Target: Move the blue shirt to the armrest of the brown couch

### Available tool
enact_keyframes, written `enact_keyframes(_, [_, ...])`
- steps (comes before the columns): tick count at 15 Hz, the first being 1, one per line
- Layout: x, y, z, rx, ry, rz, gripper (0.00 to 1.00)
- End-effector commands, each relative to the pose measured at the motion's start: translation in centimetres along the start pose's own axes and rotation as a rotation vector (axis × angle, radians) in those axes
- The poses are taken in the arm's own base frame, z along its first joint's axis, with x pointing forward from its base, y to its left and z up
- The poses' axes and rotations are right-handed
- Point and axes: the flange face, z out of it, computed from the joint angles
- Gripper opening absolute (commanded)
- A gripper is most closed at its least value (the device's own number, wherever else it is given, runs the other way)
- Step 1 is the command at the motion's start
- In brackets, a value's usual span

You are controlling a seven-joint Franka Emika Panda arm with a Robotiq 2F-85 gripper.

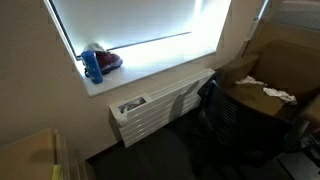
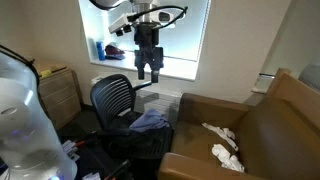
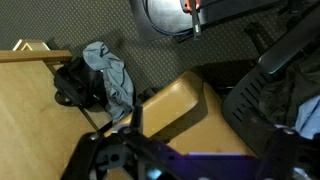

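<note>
The blue shirt [image 2: 150, 122] lies crumpled on the seat edge of a black office chair [image 2: 112, 100], just beside the brown couch [image 2: 285, 105]. The couch's nearer armrest [image 2: 205, 165] is bare. My gripper [image 2: 148, 74] hangs in the air well above the chair and shirt, pointing down, open and empty. In the wrist view its dark body [image 3: 190, 160] fills the bottom edge. A blue patch [image 3: 309, 115] shows past the chair's mesh back [image 3: 265, 90]; I cannot tell if it is the shirt. The gripper does not show in the exterior view facing the window.
White cloths [image 2: 225, 148] lie on the couch seat, also seen in an exterior view [image 1: 272, 91]. A grey-blue cloth [image 3: 110, 75] drapes over a dark object beside tan furniture [image 3: 175, 105]. A wooden cabinet [image 2: 58, 90] stands behind the chair. A blue bottle [image 1: 92, 66] sits on the window sill.
</note>
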Motion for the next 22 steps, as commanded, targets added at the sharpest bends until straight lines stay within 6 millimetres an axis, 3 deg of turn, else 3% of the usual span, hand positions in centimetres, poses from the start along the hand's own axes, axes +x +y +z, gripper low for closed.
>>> enact_keyframes(1, [0.0,0.0,0.0,0.0,-0.001,0.0,1.0])
enact_keyframes(3, [4.8,-4.3,-1.0,-0.016,0.024,-0.036,1.0])
enact_keyframes(4, [5.7,-5.9,-1.9,-0.039,0.05,-0.068,1.0])
enact_keyframes(8, [7.7,-13.8,-9.5,-0.172,0.262,-0.199,1.0])
enact_keyframes(10, [11.0,-16.4,-12.2,-0.216,0.389,-0.161,1.0])
enact_keyframes(13, [16.5,-18.2,-12.8,-0.296,0.516,-0.037,1.0])
enact_keyframes(16, [21.3,-16.8,-13.2,-0.28,0.479,-0.015,1.0])
enact_keyframes(17, [18.0,-17.6,-12.4,-0.297,0.499,-0.017,1.0])
enact_keyframes(18, [19.3,-17.4,-12.3,-0.293,0.493,-0.01,1.0])
enact_keyframes(21, [20.0,-16.7,-11.5,-0.258,0.472,-0.062,1.0])
enact_keyframes(22, [21.1,-16.5,-10.0,-0.209,0.482,-0.139,1.0])
